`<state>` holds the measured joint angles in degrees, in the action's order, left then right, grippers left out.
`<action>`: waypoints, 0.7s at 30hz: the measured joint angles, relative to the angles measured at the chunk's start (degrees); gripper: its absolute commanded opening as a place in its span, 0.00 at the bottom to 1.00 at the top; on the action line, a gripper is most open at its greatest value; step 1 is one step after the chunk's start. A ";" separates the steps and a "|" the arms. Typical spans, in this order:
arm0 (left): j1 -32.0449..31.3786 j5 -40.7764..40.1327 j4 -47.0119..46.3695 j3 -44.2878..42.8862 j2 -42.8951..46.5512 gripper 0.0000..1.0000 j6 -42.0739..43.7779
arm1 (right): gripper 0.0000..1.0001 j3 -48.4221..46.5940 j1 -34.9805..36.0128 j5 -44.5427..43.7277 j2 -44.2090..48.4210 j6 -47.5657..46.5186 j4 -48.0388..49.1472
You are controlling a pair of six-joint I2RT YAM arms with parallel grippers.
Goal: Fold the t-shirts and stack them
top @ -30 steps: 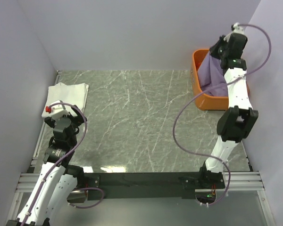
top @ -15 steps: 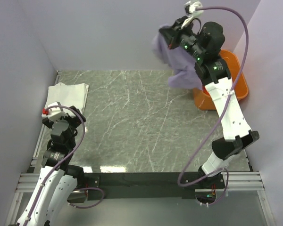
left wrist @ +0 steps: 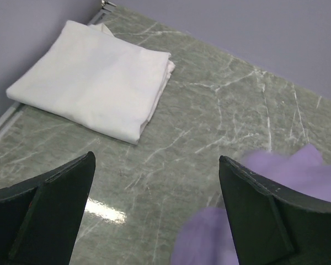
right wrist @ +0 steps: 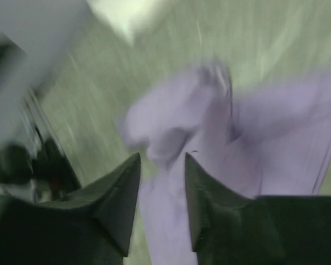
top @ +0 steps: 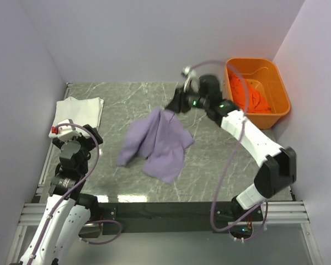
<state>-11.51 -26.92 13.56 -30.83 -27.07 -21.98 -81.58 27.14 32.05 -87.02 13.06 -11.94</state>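
Note:
The lavender-purple t-shirt [top: 157, 142] is falling crumpled and partly unfurled onto the middle of the marble table, its upper corner still at my right gripper [top: 174, 105]. In the right wrist view that gripper [right wrist: 162, 156] has its jaws apart, and the blurred purple cloth [right wrist: 276, 127] shows through the gap. The white t-shirt [top: 77, 113] sits folded at the far left corner. An orange t-shirt [top: 245, 94] is bunched inside the tub. My left gripper [left wrist: 156, 158] hovers open over bare table, between the white shirt [left wrist: 99, 77] and the purple one [left wrist: 281, 165].
The rigid orange tub [top: 281, 96] stands at the back right against the wall. Lavender walls close in the table on three sides. A metal rail [top: 49, 165] runs along the left edge, and the arm bases sit at the near edge.
My right arm swung the purple shirt out of the tub, through the air and down toward the table's middle. Its jaws went from shut to apart. The left arm barely moved.

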 measured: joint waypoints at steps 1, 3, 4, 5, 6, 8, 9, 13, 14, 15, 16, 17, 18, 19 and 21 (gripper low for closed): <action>0.00 0.50 0.09 0.00 -0.33 0.99 -0.46 | 0.50 2.91 0.00 0.61 -1.11 0.13 -1.79; 0.00 1.99 0.70 -0.13 -1.62 0.99 -2.54 | 0.57 11.04 0.00 0.74 -2.89 1.25 -6.36; 0.00 3.10 1.20 -0.37 -2.95 0.99 -4.15 | 0.57 14.91 0.00 0.37 -2.97 1.79 -9.01; 0.00 4.04 1.53 -0.63 -4.09 0.99 -5.33 | 0.59 17.59 0.00 0.00 -2.91 2.21 -10.67; 0.00 5.22 1.99 -1.05 -5.70 0.99 -6.75 | 0.60 20.24 0.00 -0.46 -2.49 2.67 -11.98; 0.00 7.85 2.64 -1.84 -9.16 0.99 -9.27 | 0.61 23.67 0.00 -2.10 -1.16 3.69 -14.01; 0.00 9.49 3.15 -2.38 -11.19 0.99 -10.38 | 0.61 24.50 0.02 -2.80 -0.37 4.00 -14.43; 0.00 15.69 4.72 -4.31 -19.91 1.00 -12.22 | 0.62 24.59 0.26 -4.90 1.27 4.61 -14.25; 0.00 16.92 5.42 -4.68 -21.90 0.99 -12.31 | 0.63 24.61 0.31 -5.40 1.11 4.96 -14.32; 0.00 17.55 6.05 -4.90 -23.15 0.99 -12.33 | 0.64 24.65 0.37 -5.99 0.76 5.22 -14.45; 0.00 18.36 6.78 -5.03 -24.26 0.99 -12.33 | 0.65 24.72 0.50 -6.47 0.35 5.51 -14.47; 0.00 18.71 7.43 -5.05 -24.76 0.99 -12.31 | 0.65 24.90 0.72 -7.17 -0.15 5.75 -14.49; 0.00 18.99 8.04 -5.05 -24.92 0.99 -12.28 | 0.65 25.00 1.05 -7.82 -0.70 6.03 -14.69; 0.00 19.15 8.37 -5.05 -24.87 0.99 -12.24 | 0.65 25.09 1.33 -8.31 -1.18 6.23 -14.78; 0.00 19.21 8.48 -5.05 -24.33 0.99 -12.15 | 0.65 25.18 2.12 -9.16 -2.49 6.64 -14.99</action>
<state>-11.51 -7.70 22.04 -35.88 -51.40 -34.13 -56.40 29.26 22.90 -89.52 19.70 -26.94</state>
